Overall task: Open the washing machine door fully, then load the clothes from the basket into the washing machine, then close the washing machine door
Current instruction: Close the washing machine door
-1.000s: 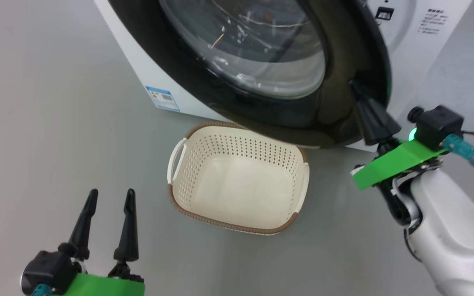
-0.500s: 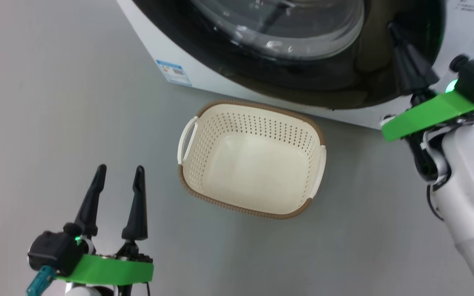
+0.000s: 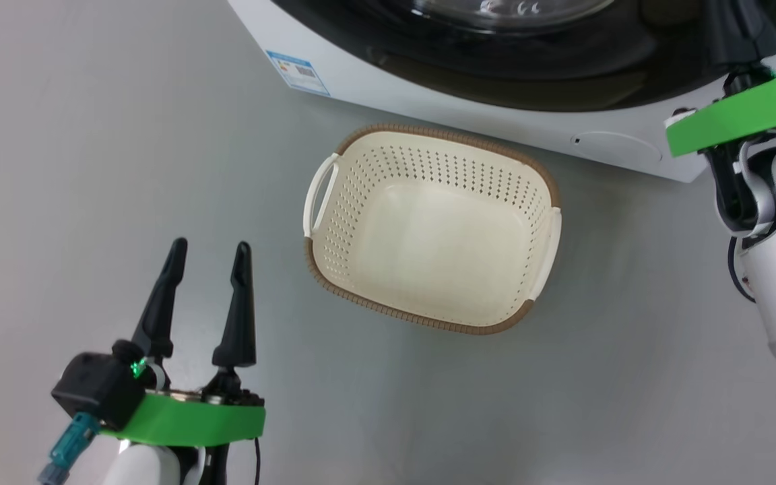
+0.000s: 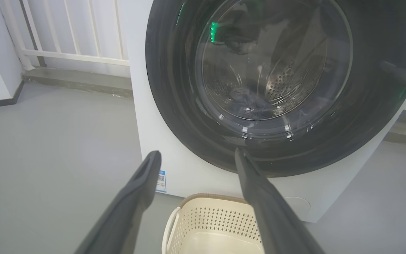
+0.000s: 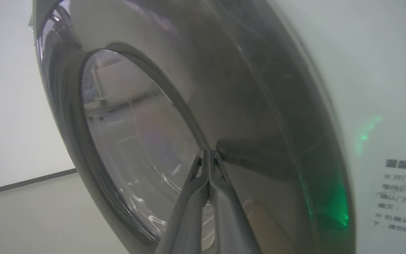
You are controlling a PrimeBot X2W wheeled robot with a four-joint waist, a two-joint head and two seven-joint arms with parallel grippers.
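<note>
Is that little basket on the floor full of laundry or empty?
Empty. The basket shows its bare cream bottom and perforated walls all round in the head view, with nothing lying inside it.

One basket [image 3: 351,222] at centre, one washing machine [image 4: 196,180] at twelve o'clock, one door [image 3: 563,74], one sticker [image 3: 297,71], one flap [image 3: 620,145]. Two grippers: left gripper [image 3: 211,244] at seven, right gripper [image 3: 740,27] at two.

A small blue label sticker [image 3: 298,71] sits low on the washing machine [image 3: 428,98] front, its print and code too small to read; dark Chinese characters [image 5: 404,190] stand beside the washing machine door [image 5: 252,106], blurred and cut off.
</note>
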